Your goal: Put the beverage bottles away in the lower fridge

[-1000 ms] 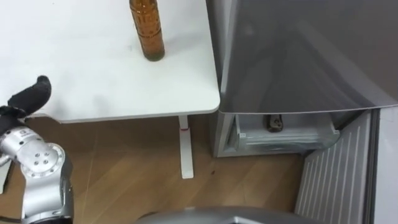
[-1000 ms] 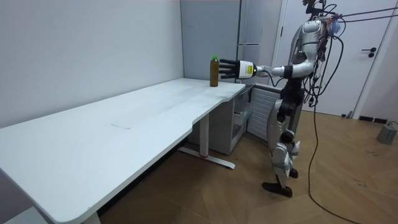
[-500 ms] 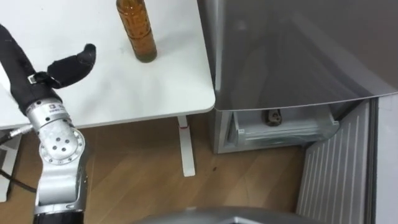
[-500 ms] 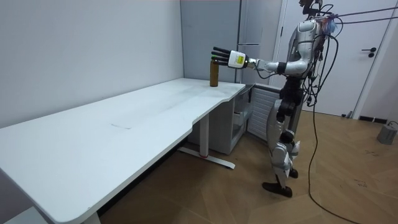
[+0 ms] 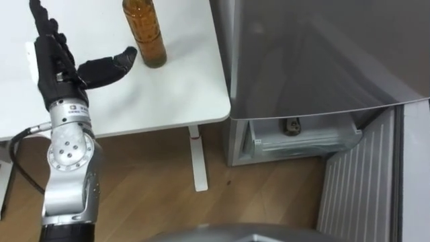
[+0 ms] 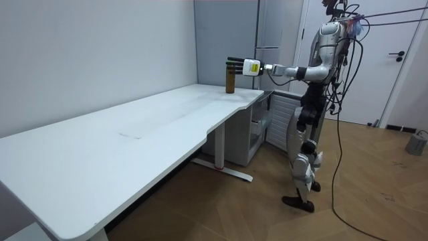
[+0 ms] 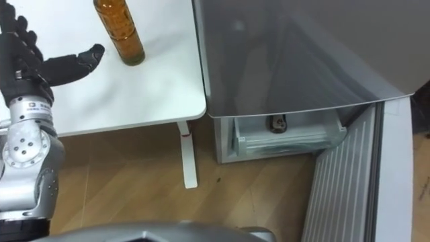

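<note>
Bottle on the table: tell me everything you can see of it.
The bottle looks like clear ribbed plastic filled with amber-brown liquid. It stands upright on the white table, near the corner next to the grey fridge. The eye views cut off its top. The left robot hand is open beside it, fingers straight, thumb stretched toward its lower body. Whether the thumb tip touches it cannot be told.

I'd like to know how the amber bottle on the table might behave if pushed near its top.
The amber bottle stands upright, tall on a narrow base, so it would probably tip rather than slide. It looks filled and rigid, so it is likely heavy for its size. Its rounded wall might slip in the open left hand.
</note>
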Controlling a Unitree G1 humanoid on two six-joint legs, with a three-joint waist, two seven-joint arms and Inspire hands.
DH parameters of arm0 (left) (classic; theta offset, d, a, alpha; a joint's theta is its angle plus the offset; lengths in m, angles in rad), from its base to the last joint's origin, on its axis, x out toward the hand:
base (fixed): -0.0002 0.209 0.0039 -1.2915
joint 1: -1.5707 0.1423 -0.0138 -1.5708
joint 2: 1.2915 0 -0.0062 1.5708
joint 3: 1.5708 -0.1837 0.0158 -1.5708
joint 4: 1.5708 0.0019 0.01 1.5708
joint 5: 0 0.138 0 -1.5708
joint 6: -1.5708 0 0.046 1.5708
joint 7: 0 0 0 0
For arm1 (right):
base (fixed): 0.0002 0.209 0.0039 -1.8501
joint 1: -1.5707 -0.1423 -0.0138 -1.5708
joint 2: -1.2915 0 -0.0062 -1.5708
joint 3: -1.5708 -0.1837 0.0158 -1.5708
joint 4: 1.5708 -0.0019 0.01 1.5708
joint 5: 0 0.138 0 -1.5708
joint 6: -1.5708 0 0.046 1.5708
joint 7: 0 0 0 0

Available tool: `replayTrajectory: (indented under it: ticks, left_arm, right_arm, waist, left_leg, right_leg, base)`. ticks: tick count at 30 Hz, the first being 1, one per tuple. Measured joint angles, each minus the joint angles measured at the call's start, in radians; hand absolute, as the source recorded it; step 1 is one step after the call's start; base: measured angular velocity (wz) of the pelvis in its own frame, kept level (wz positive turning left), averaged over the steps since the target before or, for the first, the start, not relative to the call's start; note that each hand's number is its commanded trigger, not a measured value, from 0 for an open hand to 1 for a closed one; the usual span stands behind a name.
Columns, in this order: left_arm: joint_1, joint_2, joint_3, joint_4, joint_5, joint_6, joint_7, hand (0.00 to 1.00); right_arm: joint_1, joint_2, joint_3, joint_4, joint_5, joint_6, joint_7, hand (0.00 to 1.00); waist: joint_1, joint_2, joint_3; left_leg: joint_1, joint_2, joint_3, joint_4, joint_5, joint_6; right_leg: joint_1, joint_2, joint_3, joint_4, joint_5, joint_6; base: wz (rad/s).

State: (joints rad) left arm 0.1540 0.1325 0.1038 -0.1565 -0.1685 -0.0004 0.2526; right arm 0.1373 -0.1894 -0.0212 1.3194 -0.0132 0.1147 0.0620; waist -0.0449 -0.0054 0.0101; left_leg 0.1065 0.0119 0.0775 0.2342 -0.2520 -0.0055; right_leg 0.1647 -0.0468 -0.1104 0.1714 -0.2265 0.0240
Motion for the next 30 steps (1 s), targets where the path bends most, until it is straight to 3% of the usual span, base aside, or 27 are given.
replayTrajectory:
  ticks: [9,16,24,30]
  left_arm:
    - [-0.006,0.000,-0.002,0.000,-0.038,0.037,-0.051,0.00]
    - [-0.006,0.001,-0.011,0.001,-0.090,0.069,-0.068,0.00]
    - [-0.006,0.001,-0.010,0.041,-0.091,0.113,-0.057,0.00]
    - [-0.033,0.002,-0.007,0.042,-0.116,0.125,-0.013,0.00]
  right_arm:
    - [0.001,0.002,0.002,-0.001,-0.001,0.039,0.006,0.00]
    - [0.001,0.002,0.001,-0.004,-0.039,0.040,0.005,0.00]
    - [0.013,0.006,0.000,0.001,-0.072,0.086,0.008,0.00]
    - [0.037,0.010,0.020,-0.004,-0.072,0.108,0.008,0.00]
  waist:
    - [-0.001,0.002,-0.0021]
    - [-0.006,0.003,-0.0030]
    - [-0.011,0.007,0.0021]
    - [-0.018,0.007,0.0027]
  left_leg:
    - [-0.009,0.005,0.003,-0.002,0.001,-0.001]
    - [-0.006,0.005,0.005,-0.002,0.001,-0.001]
    - [0.021,0.007,0.015,-0.002,0.001,-0.001]
    - [0.037,0.011,0.029,-0.020,0.000,-0.002]
  right_leg:
    - [-0.016,0.006,0.004,0.002,0.002,-0.003]
    - [-0.015,0.006,0.008,0.001,0.002,-0.003]
    - [0.005,0.009,0.028,0.008,0.002,-0.003]
    - [0.009,0.014,0.050,0.013,0.002,-0.004]
  base:
    - [-0.02]
    - [0.00]
    - [-0.04]
    - [-0.10]
